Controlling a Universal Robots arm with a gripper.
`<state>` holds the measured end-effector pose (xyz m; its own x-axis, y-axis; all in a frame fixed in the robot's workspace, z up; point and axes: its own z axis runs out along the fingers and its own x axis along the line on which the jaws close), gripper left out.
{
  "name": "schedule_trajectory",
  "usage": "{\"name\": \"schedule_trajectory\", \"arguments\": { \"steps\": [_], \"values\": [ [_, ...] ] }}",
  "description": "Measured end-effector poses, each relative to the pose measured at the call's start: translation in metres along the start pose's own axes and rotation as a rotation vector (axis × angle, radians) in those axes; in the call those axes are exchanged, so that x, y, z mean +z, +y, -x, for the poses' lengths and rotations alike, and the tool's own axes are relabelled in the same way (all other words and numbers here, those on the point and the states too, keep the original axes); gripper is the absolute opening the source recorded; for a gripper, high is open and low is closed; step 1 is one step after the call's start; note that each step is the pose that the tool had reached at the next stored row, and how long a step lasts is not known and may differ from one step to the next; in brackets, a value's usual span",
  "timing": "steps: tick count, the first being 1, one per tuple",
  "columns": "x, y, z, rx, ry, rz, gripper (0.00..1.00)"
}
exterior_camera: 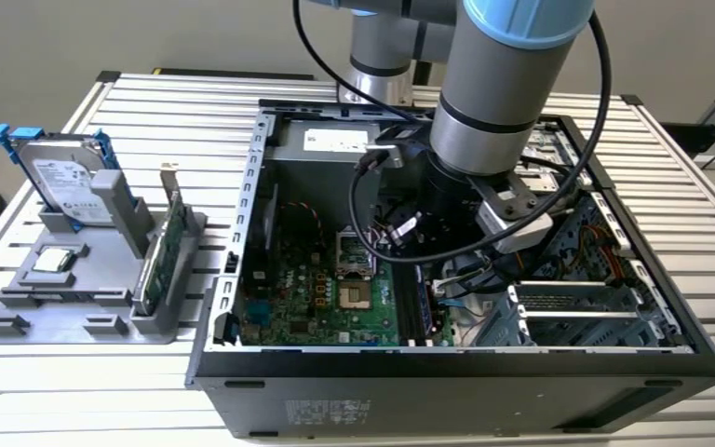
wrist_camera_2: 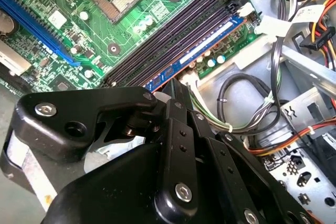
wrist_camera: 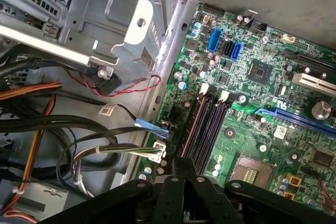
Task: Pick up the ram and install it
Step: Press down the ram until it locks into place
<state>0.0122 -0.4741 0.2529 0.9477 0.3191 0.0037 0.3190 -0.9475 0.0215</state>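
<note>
hovering inside the open computer case, the gripper, fingers pinched together, sits over one end of the ram, already lying lengthwise in its slot

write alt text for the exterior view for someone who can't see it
A robot arm reaches down into an open computer case lying on a slatted metal table, above the green motherboard. On the exterior view's left, a grey holder keeps a hard drive and a green card upright.

One ram (seated), two slots
</note>
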Motion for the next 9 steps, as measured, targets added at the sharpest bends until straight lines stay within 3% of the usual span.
{"name": "schedule_trajectory", "arguments": {
  "steps": [9],
  "values": [
    [0.0000,0.0000,0.0000,-0.026,0.0006,-0.0001,0.00]
  ]
}}
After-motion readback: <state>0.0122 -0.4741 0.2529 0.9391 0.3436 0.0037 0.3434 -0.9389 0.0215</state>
